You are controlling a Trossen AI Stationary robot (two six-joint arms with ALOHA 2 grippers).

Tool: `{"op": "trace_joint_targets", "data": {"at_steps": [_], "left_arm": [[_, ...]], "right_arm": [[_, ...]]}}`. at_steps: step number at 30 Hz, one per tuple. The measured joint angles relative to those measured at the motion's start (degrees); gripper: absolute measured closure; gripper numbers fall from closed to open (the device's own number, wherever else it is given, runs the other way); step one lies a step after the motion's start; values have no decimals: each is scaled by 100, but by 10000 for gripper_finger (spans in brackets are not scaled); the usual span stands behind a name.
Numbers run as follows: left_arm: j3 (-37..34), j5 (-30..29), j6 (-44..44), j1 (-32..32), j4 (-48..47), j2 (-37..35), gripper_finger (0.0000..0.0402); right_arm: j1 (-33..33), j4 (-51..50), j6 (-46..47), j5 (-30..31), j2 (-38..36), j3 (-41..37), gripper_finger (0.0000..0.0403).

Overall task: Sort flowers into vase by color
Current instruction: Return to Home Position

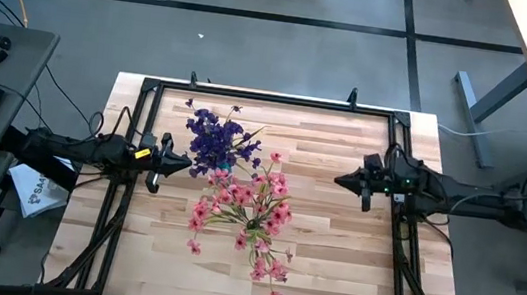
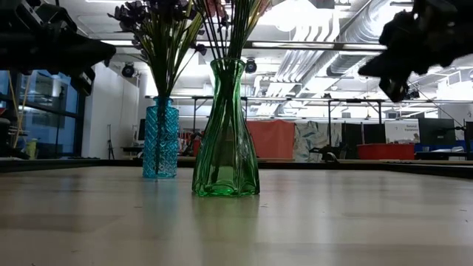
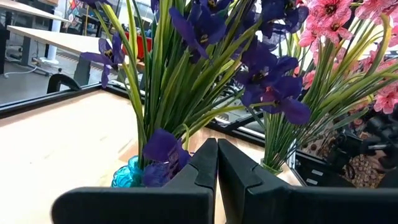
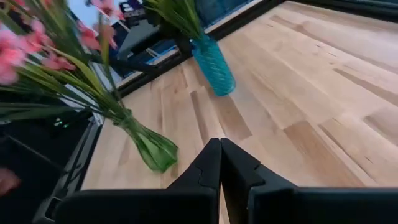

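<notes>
Table (image 1: 329,266): one wooden top, carrying two vases near its middle.
Blue vase (image 2: 160,138): one, upright.
Green vase (image 2: 225,133): one, upright, near the Blue vase but apart from it, on the side toward the right arm.
Purple flowers (image 1: 216,137): one bunch, all stems standing in the Blue vase. The sprigs are too crowded to count.
Pink flowers (image 1: 254,207): one bunch, all stems standing in the Green vase, with blossoms spreading wide. No sprig count is possible.
Left gripper (image 1: 184,165): above the table's left side, just beside the purple blossoms. Its two fingers are pressed together and empty.
Right gripper (image 1: 339,181): above the table's right side, well apart from the Pink flowers. Its two fingers are pressed together and empty.
</notes>
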Motion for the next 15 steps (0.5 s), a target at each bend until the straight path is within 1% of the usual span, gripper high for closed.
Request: {"op": "trace_joint_targets", "data": {"at_steps": [4,6,9,13,14,15], "left_arm": [[0,0,-1,0,0,0,401],[0,0,2,0,0,0,401],[0,0,0,0,0,0,401],[0,0,0,0,0,0,401],[0,0,2,0,0,0,401],[0,0,2,0,0,1,401]], "right_arm": [[-17,110,-97,-121,-403,-474,403],[9,364,-178,-257,-614,-676,403],[81,1104,-88,-389,-895,-1033,403],[325,2176,220,-416,-1172,-1544,403],[403,2383,310,-416,-1224,-1657,403],[485,2380,339,-410,-1268,-1667,403]]}}
